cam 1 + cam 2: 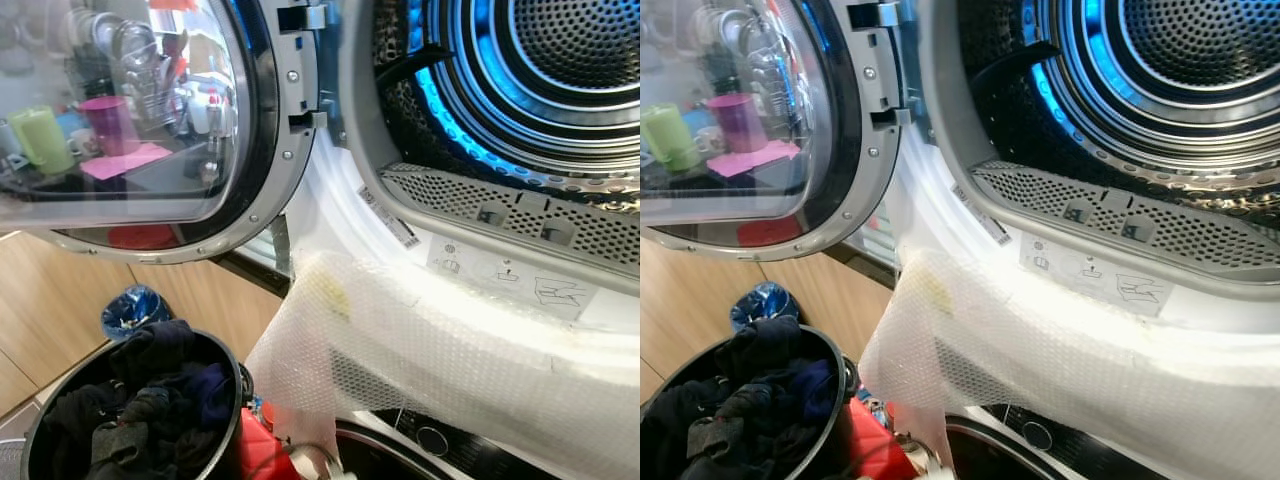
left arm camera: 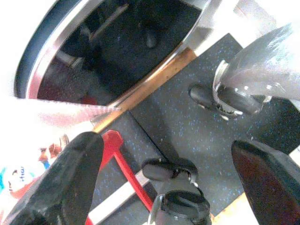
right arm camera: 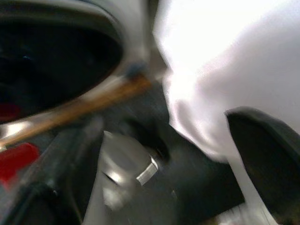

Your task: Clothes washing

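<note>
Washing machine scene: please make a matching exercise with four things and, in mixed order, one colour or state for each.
Things:
1. door
2. drum
3. basket
4. bubble wrap

States:
a. draped over the machine's front rim
b. swung open
c. lit blue, no clothes visible
d. full of dark clothes

Pairs: 1-b, 2-c, 3-d, 4-a

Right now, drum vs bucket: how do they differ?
The drum is perforated metal, lit blue, with no clothes visible inside; the bucket is dark and heaped with dark clothes. The drum opens sideways, up high; the bucket opens upward, down low. Both are round.
</note>
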Robot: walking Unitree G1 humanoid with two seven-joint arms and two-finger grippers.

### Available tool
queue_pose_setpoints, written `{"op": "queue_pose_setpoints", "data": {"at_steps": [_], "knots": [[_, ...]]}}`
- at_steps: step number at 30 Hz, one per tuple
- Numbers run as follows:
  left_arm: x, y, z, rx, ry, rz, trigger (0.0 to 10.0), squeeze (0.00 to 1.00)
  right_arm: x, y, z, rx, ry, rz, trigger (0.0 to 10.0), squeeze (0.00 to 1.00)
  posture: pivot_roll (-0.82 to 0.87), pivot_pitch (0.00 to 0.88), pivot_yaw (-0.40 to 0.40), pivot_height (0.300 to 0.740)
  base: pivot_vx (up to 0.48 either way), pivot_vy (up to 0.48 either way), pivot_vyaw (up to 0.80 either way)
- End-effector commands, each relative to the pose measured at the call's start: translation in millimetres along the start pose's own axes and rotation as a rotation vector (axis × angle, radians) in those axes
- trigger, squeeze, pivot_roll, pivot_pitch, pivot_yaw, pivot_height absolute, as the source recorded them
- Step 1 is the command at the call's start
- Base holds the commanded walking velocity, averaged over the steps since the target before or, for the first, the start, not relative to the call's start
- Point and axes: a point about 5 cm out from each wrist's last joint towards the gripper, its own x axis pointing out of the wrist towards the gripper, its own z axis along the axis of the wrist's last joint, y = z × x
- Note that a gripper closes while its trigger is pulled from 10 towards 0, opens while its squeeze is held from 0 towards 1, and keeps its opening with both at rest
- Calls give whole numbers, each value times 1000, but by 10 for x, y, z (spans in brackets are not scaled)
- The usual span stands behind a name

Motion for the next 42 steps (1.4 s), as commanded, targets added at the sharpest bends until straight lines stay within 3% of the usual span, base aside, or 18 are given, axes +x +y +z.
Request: {"op": "queue_pose_setpoints", "data": {"at_steps": [1,6,11,14,19,24,25,26,27,30,34,38,40,41,42], "knots": [[-4,-19,-47,5,13,-5,10000,0,2,18,1,22,2,5,10000,0,-171,0,95,740,0,0,0],[12,-53,-20,-8,-3,-19,10000,0,-2,-11,-4,57,-1,13,10000,0,-171,0,95,740,0,0,0],[35,-171,8,44,-11,-131,10000,0,0,-15,30,54,-30,14,10000,0,-171,0,91,740,0,0,0],[38,-244,21,22,-11,-239,10000,0,13,31,213,33,-166,37,10000,0,-165,0,92,740,0,0,0],[32,-255,-5,33,2,-259,10000,0,32,210,505,29,-331,160,10000,0,-172,0,97,740,0,0,0],[26,-244,-4,10,-11,-255,10000,0,40,305,526,-3,-320,256,10000,0,-172,0,94,740,0,0,0],[16,-196,35,-29,-39,-246,10000,0,21,375,459,-79,-289,333,10000,0,-173,0,95,740,0,0,0],[14,-186,43,-35,-44,-244,10000,0,17,384,447,-94,-284,346,10000,0,-173,0,95,740,0,0,0],[6,-157,62,-57,-53,-248,10000,0,3,406,414,-167,-277,371,10000,0,-160,0,95,740,0,0,0],[-38,-27,190,-58,-117,-263,10000,0,-36,466,360,-275,-281,436,10000,0,-146,0,97,740,0,0,0],[-104,51,337,26,-184,-358,10000,0,-40,484,355,-254,-281,442,10000,0,-120,0,101,740,0,0,0],[-172,35,424,163,-199,-523,10000,0,-43,547,288,-266,-240,447,10000,0,-122,0,110,740,0,0,0],[-235,119,563,236,-246,-550,10000,0,-52,584,251,-271,-225,455,10000,0,-124,0,118,740,0,0,0],[-315,231,729,268,-306,-555,10000,0,-56,595,225,-272,-213,455,10000,0,-120,0,122,740,0,0,0],[-335,258,767,270,-322,-555,10000,0,-57,597,218,-272,-210,454,10000,0,-119,0,123,740,0,0,0]]}}
